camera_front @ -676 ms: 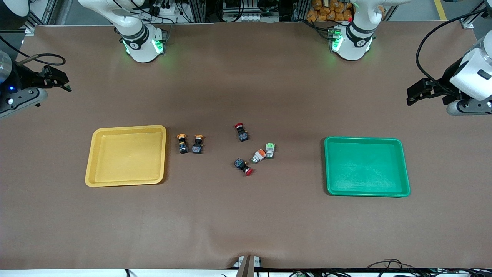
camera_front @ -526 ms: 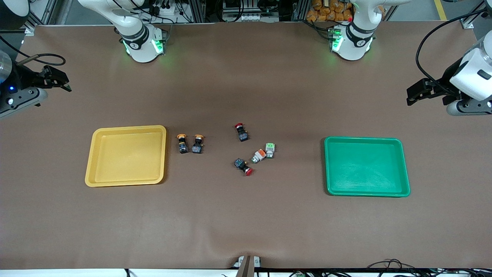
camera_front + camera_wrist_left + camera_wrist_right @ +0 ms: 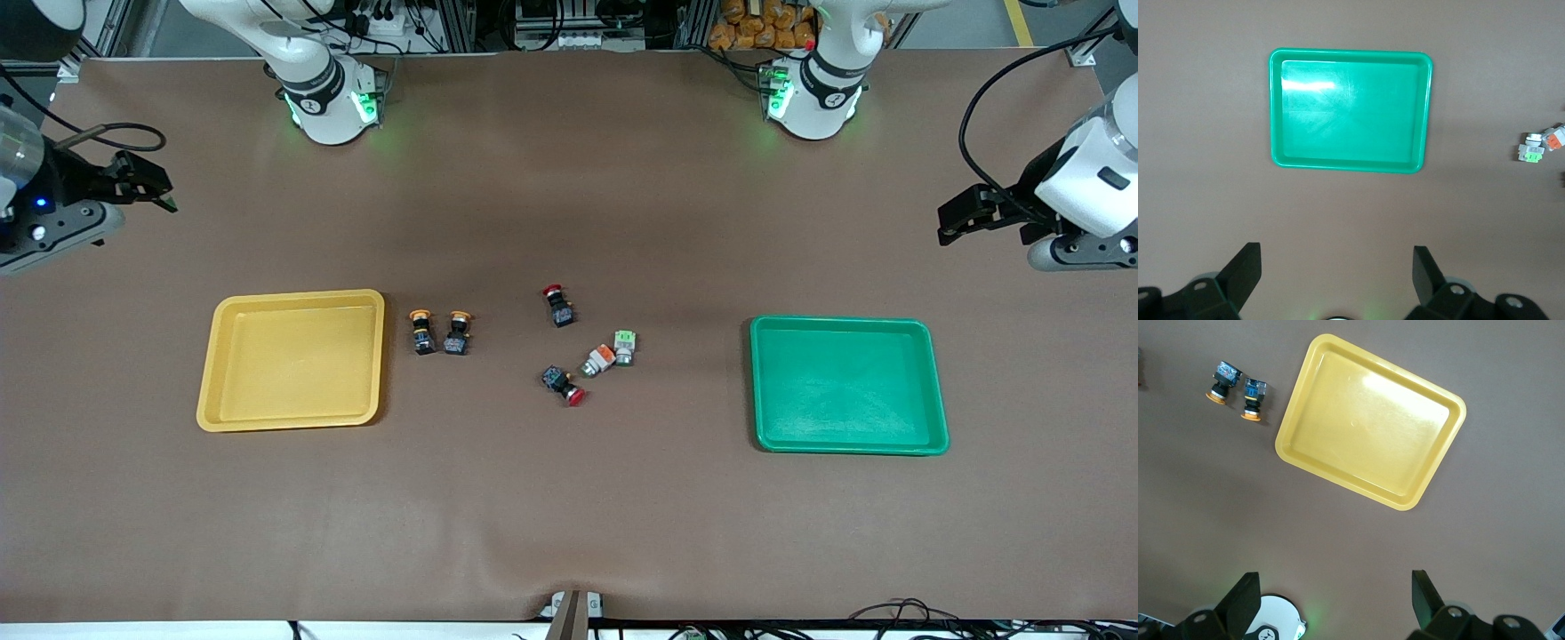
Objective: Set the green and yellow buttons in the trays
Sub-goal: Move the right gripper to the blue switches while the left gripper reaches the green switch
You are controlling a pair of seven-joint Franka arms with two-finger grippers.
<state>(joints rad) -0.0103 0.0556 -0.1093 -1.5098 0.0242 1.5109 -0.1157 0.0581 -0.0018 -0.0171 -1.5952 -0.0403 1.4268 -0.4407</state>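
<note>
Two black buttons with yellow-orange caps (image 3: 422,331) (image 3: 458,332) lie beside the yellow tray (image 3: 293,360), also in the right wrist view (image 3: 1221,383) (image 3: 1253,399). The pale-green-capped button (image 3: 624,347) and the orange square-capped button (image 3: 599,360) lie together mid-table, also in the left wrist view (image 3: 1531,152) (image 3: 1553,138). The green tray (image 3: 849,387) is empty. My right gripper (image 3: 147,188) is open and empty, high over the table's edge at the right arm's end. My left gripper (image 3: 956,218) is open and empty, high at the left arm's end.
Two black buttons with red caps (image 3: 558,306) (image 3: 564,384) lie close to the grey-bodied pair. The yellow tray (image 3: 1371,420) and green tray (image 3: 1350,110) show empty in the wrist views. Brown mat covers the table.
The right gripper has shifted slightly inward over the table. The buttons and trays have not moved.
</note>
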